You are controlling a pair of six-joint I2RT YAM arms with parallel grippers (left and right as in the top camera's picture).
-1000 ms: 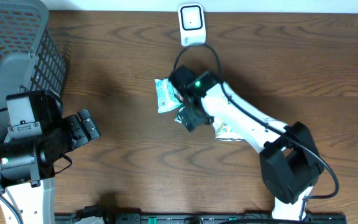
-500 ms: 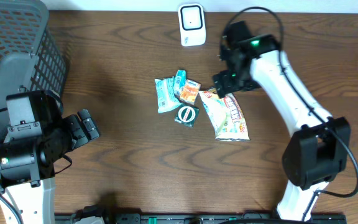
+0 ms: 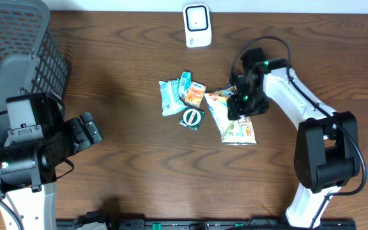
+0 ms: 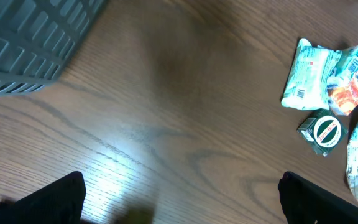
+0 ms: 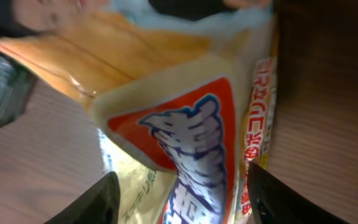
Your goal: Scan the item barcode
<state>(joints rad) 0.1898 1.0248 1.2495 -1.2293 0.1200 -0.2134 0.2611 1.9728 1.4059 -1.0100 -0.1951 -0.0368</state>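
A yellow snack bag (image 3: 240, 130) with red and blue print lies right of a small pile of packets. My right gripper (image 3: 241, 105) is lowered over the bag's upper half. In the right wrist view the bag (image 5: 191, 137) fills the space between the two black fingers (image 5: 101, 202), which straddle it; the jaws are open and partly narrowed. The white barcode scanner (image 3: 197, 25) stands at the table's back edge. My left gripper (image 3: 91, 131) hovers at the left, open and empty, with bare wood between its fingertips (image 4: 182, 202).
The pile holds a teal packet (image 3: 169, 97), an orange packet (image 3: 195, 94) and a dark packet with a round logo (image 3: 191, 118). A grey mesh basket (image 3: 11, 51) stands at the back left corner. The left wrist view shows the teal packet (image 4: 309, 81) at upper right.
My right arm left the pile, swung toward the back right, then came down over the snack bag, its jaws narrowing. The left arm has not moved.
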